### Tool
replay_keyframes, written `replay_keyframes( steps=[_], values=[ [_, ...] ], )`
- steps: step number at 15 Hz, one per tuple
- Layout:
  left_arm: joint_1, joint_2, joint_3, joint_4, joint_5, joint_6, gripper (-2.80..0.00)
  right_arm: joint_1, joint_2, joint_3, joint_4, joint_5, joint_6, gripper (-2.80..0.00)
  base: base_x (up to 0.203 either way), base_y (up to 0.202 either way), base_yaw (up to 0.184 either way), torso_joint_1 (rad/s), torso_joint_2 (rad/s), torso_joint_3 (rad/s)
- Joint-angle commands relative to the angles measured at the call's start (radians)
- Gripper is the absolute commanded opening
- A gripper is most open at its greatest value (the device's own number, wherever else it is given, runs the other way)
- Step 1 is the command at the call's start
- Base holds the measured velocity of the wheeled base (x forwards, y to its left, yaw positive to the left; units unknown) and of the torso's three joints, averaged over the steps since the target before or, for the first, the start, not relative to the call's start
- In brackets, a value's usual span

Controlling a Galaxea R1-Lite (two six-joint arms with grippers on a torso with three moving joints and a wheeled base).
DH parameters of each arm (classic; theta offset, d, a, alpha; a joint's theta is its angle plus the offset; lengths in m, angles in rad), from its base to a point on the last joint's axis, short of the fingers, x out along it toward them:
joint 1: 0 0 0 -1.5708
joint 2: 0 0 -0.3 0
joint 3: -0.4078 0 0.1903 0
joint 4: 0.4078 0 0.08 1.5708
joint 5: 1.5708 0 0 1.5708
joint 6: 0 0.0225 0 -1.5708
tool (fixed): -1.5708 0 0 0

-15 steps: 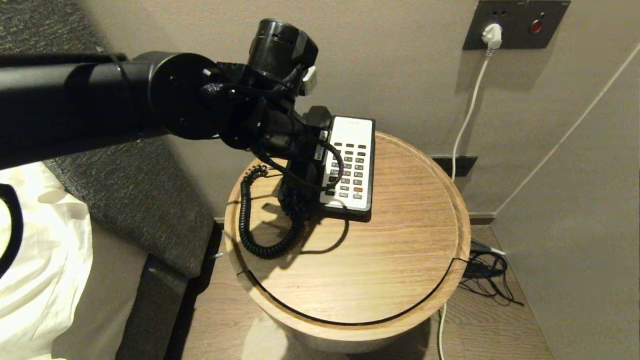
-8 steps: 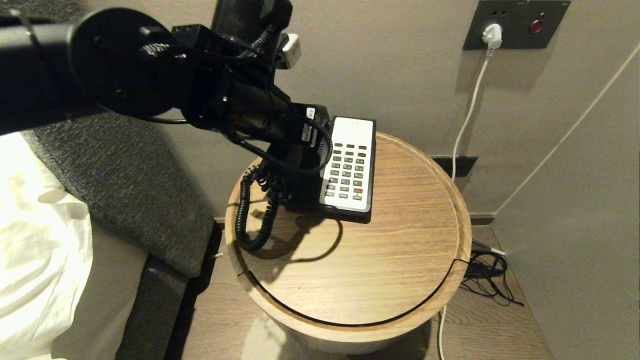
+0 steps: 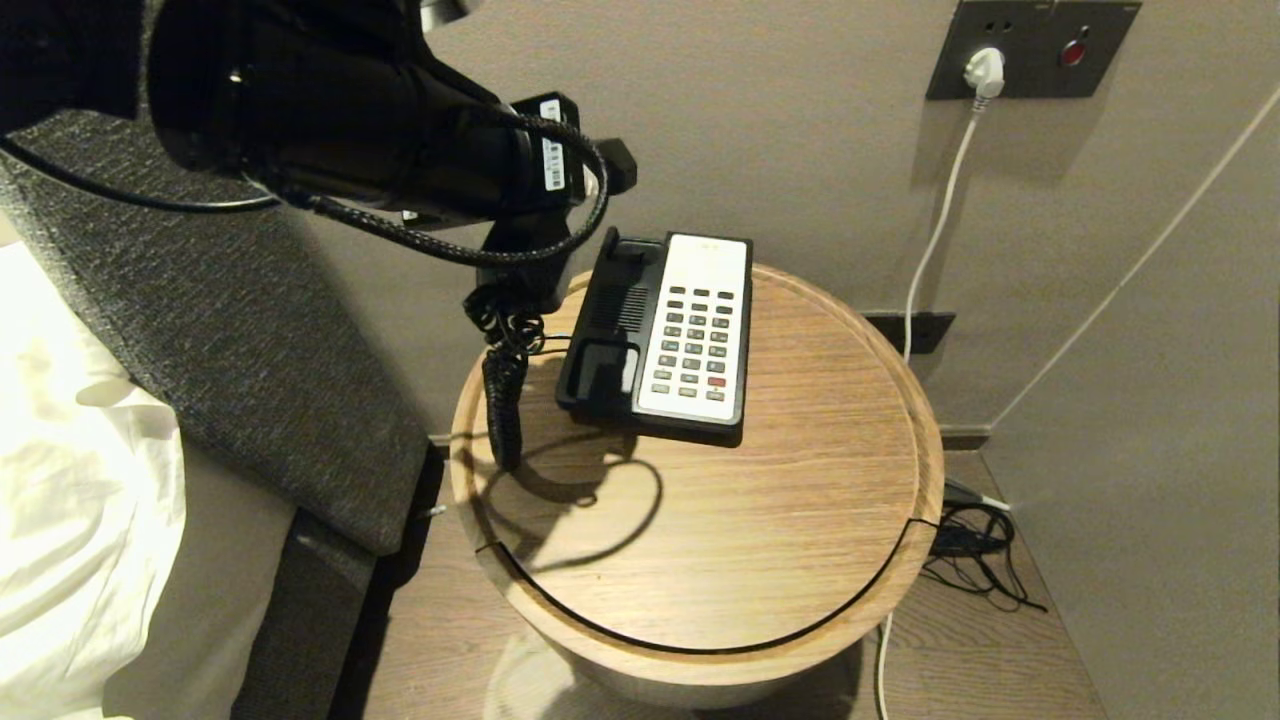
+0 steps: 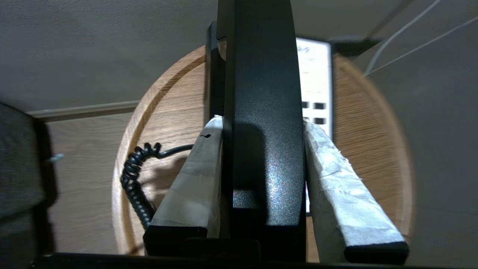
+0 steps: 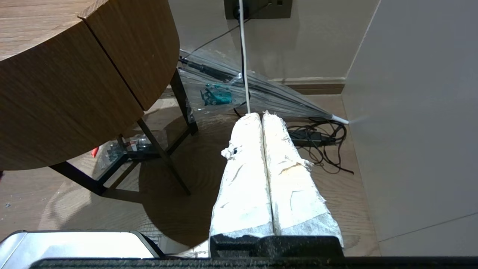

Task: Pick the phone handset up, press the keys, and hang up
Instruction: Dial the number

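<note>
Your left gripper (image 4: 261,157) is clamped on the handset (image 4: 263,112), its two white-wrapped fingers (image 4: 198,179) pressing either side of the long black bar. You hold the handset in the air, above the left edge of the round wooden table (image 3: 760,540) and just left of the phone base (image 3: 660,335), clear of its cradle. From the head view, your left arm reaches in from the upper left and hides most of the handset. A black coiled cord (image 3: 503,400) hangs from the handset down to the tabletop, beside the base. The base sits toward the back of the table, its empty cradle and speaker grille on the left, its white keypad (image 3: 695,335) on the right. Beyond it, a white plug (image 3: 984,70) sits in a wall socket. Your right gripper (image 5: 263,117) is parked low beside the table, over the floor, its fingers pressed together with nothing between them.
</note>
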Motion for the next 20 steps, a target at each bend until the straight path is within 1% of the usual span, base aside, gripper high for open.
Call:
replay_keyframes(
  steps=[1,3,6,8,9,12,15,17,20],
  values=[
    [-0.001,-0.050,-0.001,0.002,-0.040,-0.056,-2.80,0.000,-0.005,0.000,0.000,0.000,-0.001,-2.80,0.000,0.000,0.000,0.000,0.00,0.000],
    [-0.005,-0.076,-0.002,0.000,-0.088,-0.131,-2.80,0.000,-0.005,0.000,0.000,0.000,-0.001,-2.80,0.000,0.000,0.000,0.000,0.00,0.000],
    [-0.008,-0.131,-0.001,0.004,-0.132,-0.232,-2.80,0.000,-0.005,0.000,0.000,0.000,-0.001,-2.80,0.000,0.000,0.000,0.000,0.00,0.000],
    [-0.007,-0.182,0.000,0.013,-0.145,-0.333,-2.80,0.000,-0.005,0.000,0.000,0.000,-0.001,-2.80,0.000,0.000,0.000,0.000,0.00,0.000],
    [-0.007,-0.201,0.003,0.015,-0.145,-0.356,-2.80,0.000,-0.005,0.000,0.000,0.000,-0.001,-2.80,0.000,0.000,0.000,0.000,0.00,0.000],
    [0.001,-0.275,0.048,0.015,-0.145,-0.408,-2.80,0.000,-0.005,0.000,0.000,0.000,-0.001,-2.80,0.000,0.000,0.000,0.000,0.00,0.000],
    [0.002,-0.376,0.127,0.013,-0.146,-0.460,-2.80,0.000,-0.005,0.000,0.000,0.000,-0.001,-2.80,0.000,0.000,0.000,0.000,0.00,0.000],
    [0.011,-0.457,0.224,0.006,-0.147,-0.473,-2.80,0.000,-0.005,0.000,0.000,0.000,-0.001,-2.80,0.000,0.000,0.000,0.000,0.00,0.000],
    [0.055,-0.605,0.413,-0.003,-0.159,-0.477,-2.80,0.000,-0.005,0.000,0.000,0.000,-0.001,-2.80,0.000,0.000,0.000,0.000,0.00,0.000]
  ],
)
